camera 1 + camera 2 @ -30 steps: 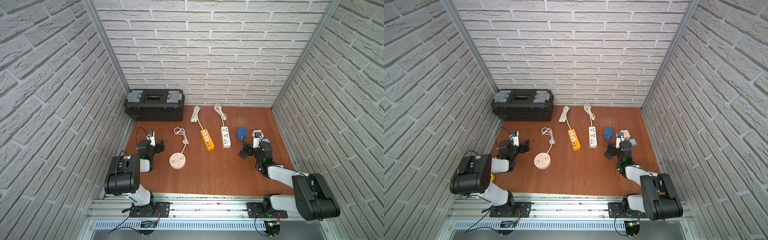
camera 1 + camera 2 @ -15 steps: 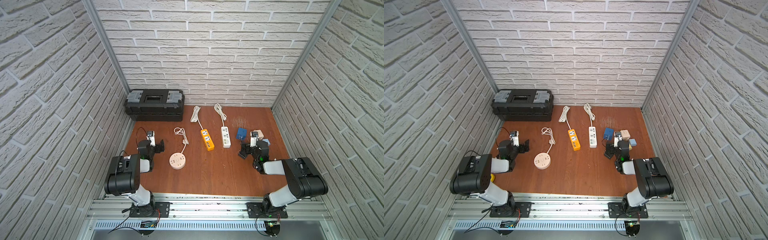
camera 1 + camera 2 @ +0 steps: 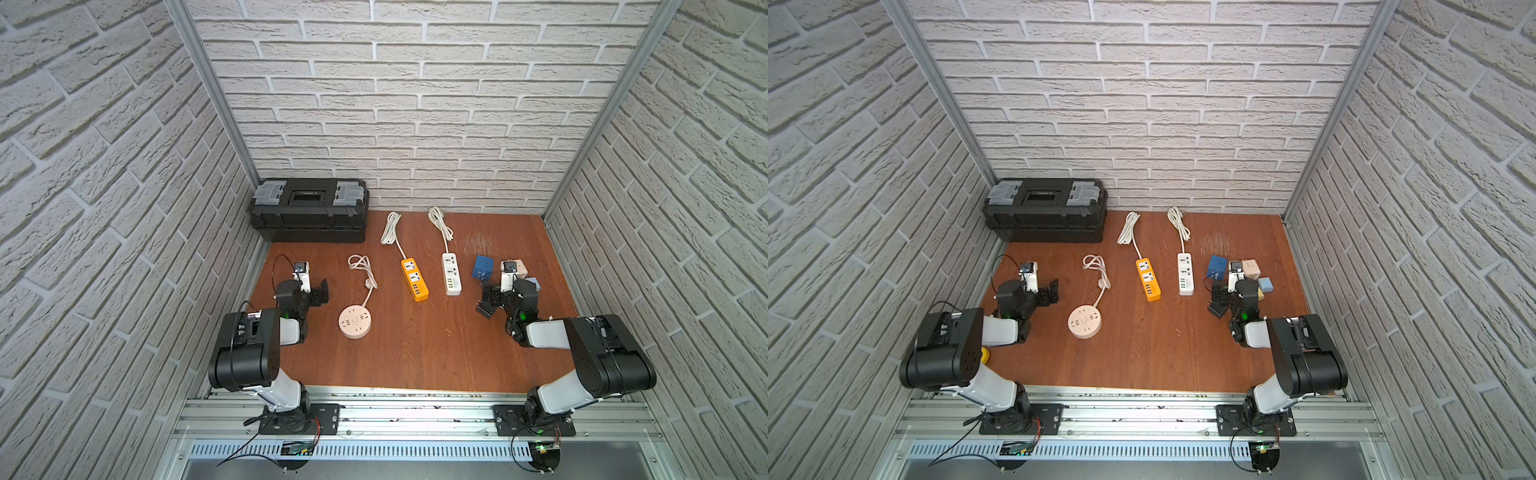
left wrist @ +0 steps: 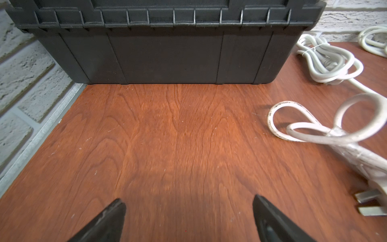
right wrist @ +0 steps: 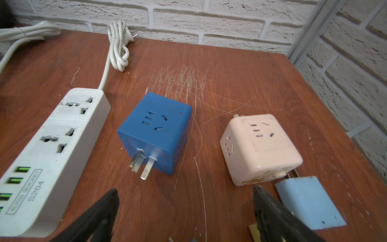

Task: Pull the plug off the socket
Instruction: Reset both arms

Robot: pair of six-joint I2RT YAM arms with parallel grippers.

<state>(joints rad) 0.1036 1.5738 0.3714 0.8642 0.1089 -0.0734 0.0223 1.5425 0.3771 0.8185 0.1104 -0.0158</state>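
Right of centre in a top view, the right gripper [image 3: 485,300] gaped empty below the blue cube socket [image 3: 482,267]; left of centre, the left gripper [image 3: 321,292] gaped empty too.

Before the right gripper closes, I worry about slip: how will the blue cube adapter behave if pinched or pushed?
The blue cube adapter looks like rigid plastic, so it should stay stiff when pinched. Its flat faces suggest sliding, not rolling, on the wooden table. The smooth sides may slip; three metal prongs face the open right gripper.
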